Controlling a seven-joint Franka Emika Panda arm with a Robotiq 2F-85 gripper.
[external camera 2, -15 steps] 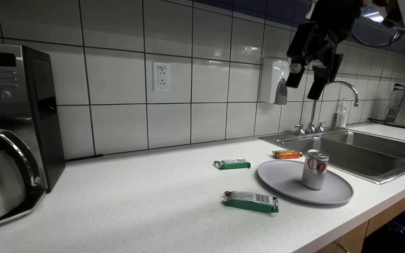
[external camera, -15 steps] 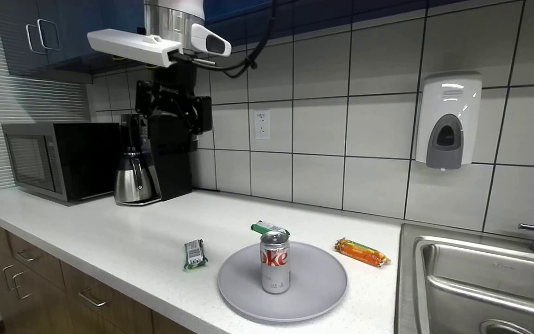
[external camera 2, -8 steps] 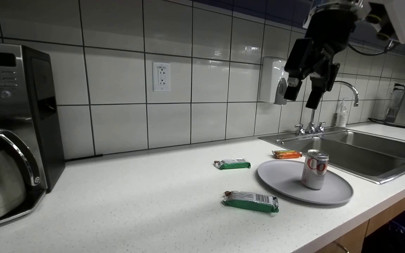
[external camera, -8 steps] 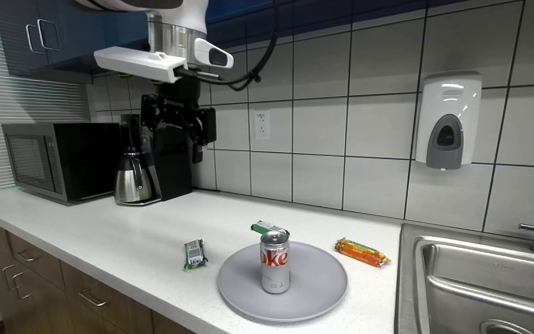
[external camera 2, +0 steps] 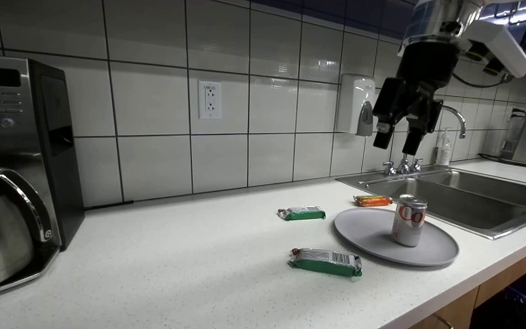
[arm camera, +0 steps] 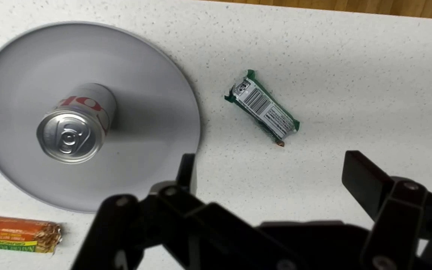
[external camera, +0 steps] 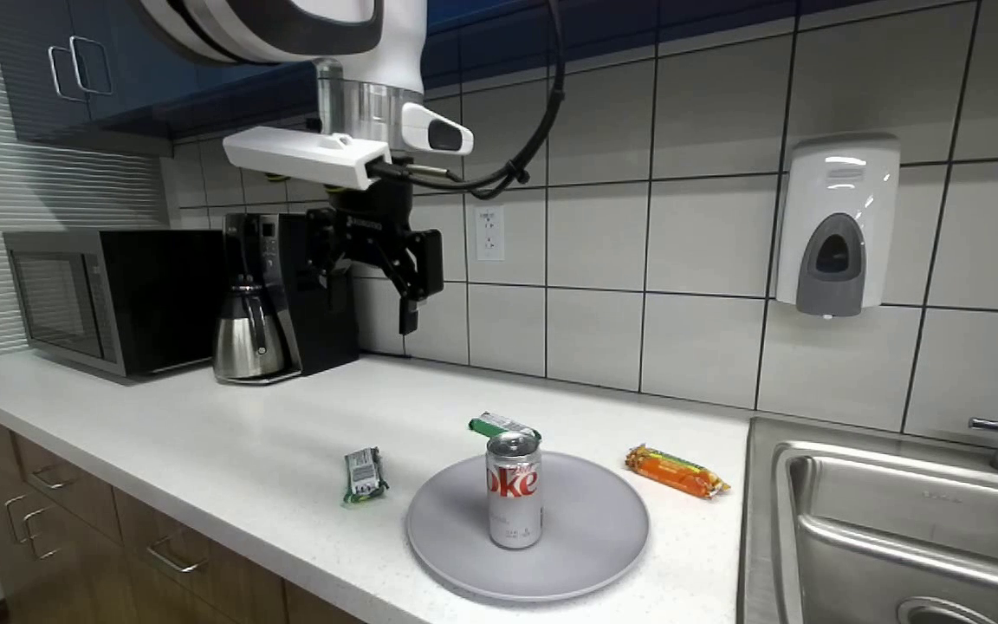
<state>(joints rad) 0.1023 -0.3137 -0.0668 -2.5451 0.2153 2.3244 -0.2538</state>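
My gripper (arm camera: 269,155) is open and empty, high above the white counter; it shows in both exterior views (external camera: 367,299) (external camera 2: 396,145). In the wrist view a green-and-silver wrapped bar (arm camera: 264,109) lies ahead of the gap between the fingers. That bar lies left of the plate in an exterior view (external camera 2: 327,262). A second green bar (external camera 2: 302,213) lies nearer the wall; it does not show in the wrist view. A round grey plate (arm camera: 148,75) bears an upright silver Coke can (arm camera: 73,131). An orange wrapped bar (arm camera: 17,234) lies beside the plate, near the sink.
A steel sink (external camera 2: 491,228) is set into the counter beyond the plate. A coffee maker (external camera: 317,303) and a microwave (external camera: 161,299) stand at the other end. A tiled wall with a soap dispenser (external camera: 841,225) runs behind. Blue cabinets (external camera: 131,61) hang above.
The gripper has come down, and in an exterior view it has also moved right, away from the coffee maker. It stays open. The bars, plate and can have not moved.
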